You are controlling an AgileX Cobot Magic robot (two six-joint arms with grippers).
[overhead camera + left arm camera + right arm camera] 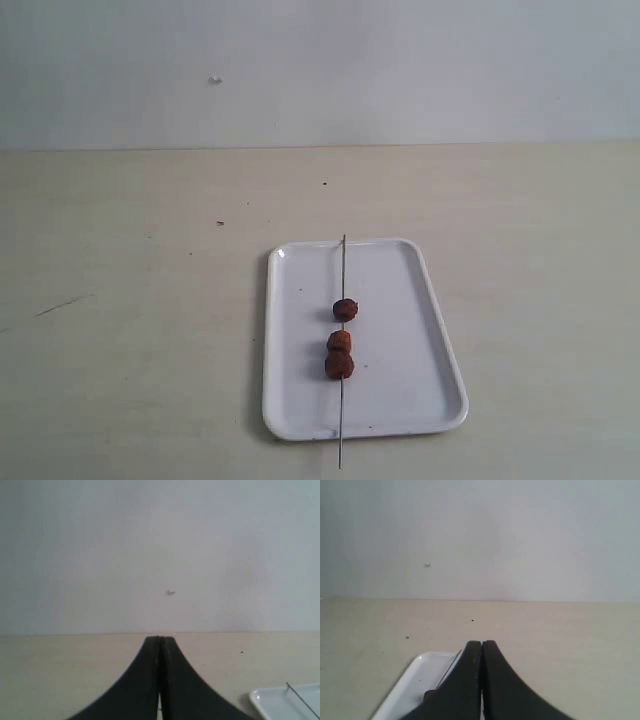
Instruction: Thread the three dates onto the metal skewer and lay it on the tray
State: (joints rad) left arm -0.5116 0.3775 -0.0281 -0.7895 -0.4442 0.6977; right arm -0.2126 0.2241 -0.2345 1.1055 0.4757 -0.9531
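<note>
On tray (400,330), skewer (343,270) w/ dates (340,342) lies apart from left fingers (147,680).

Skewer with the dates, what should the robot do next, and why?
Probably just stop here. The three dates sit threaded on the metal skewer, which lies along the tray, its near tip overhanging the rim. The left gripper and right gripper are shut, holding nothing.

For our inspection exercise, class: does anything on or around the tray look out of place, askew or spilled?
The metal skewer lies along the tray, but its near end overhangs the near rim above the table. The three dates are unevenly spaced: two touch, one sits apart. Nothing spilled or damaged.
</note>
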